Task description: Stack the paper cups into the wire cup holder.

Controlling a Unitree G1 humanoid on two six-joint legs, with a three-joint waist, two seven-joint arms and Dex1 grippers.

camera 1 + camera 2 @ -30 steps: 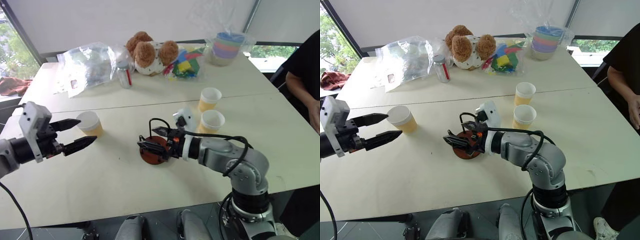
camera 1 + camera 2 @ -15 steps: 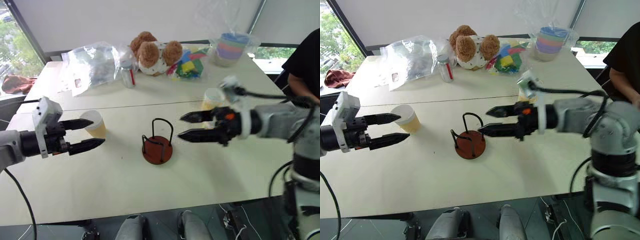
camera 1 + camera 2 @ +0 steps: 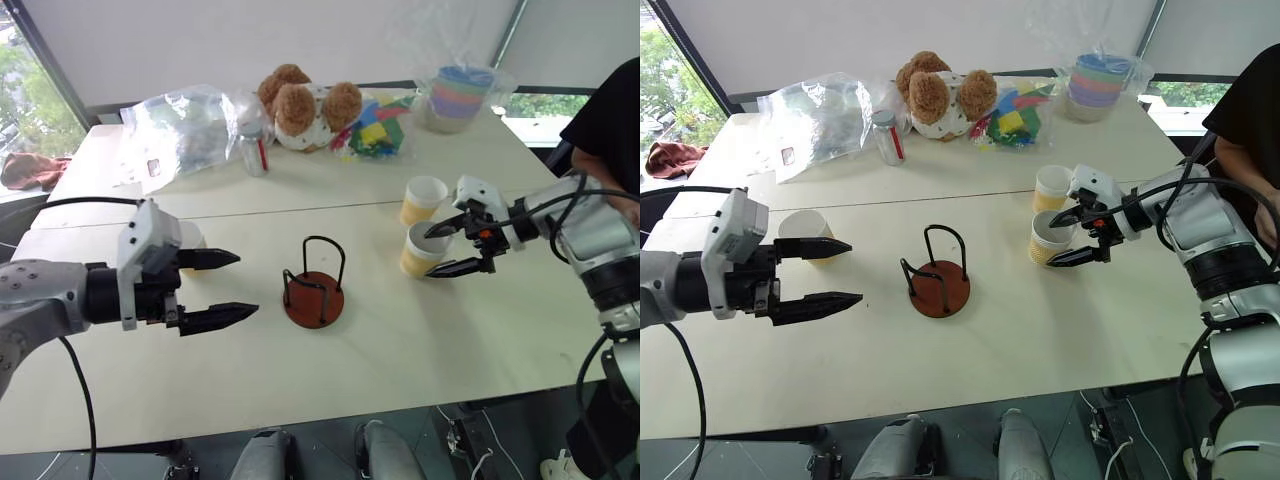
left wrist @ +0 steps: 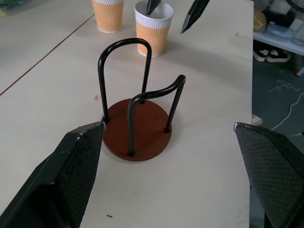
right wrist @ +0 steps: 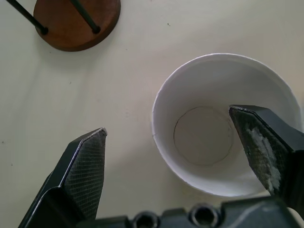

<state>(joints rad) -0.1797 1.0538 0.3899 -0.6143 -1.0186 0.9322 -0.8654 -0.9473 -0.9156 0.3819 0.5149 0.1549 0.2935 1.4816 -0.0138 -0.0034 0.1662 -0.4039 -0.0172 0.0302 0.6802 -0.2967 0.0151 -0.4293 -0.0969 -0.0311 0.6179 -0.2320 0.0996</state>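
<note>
Left eye view: the wire cup holder (image 3: pixel 314 289) stands empty near the middle of the pale table (image 3: pixel 330 370), its black loops upright on the round dark red base. Compared with a second ago, the right gripper (image 3: pixel 446 248) has left the holder, where it then hung just over the base, and now sits farther to the robot's right, at the nearer of two paper cups (image 3: pixel 421 249). Its fingers are spread wide, one above the cup's rim and one beside its wall on the side nearer the robot; whether either touches the cup cannot be told. Right wrist view: the same cup (image 5: pixel 223 123) stands upright and empty, its white inside showing, with one finger (image 5: pixel 83 173) over bare table and the other over the rim. The second paper cup (image 3: pixel 422 199) stands just behind the first, apart from it. The left gripper (image 3: pixel 232 286) has moved toward the holder since the earlier frame; its fingers are spread and hold nothing. The third paper cup (image 3: pixel 805 232) stands upright behind that gripper, now partly hidden by the hand. Left wrist view: the holder (image 4: pixel 138 118) lies between the two spread fingers, well ahead of them. At the table's right edge sits a person (image 3: pixel 605 125) in black.
</note>
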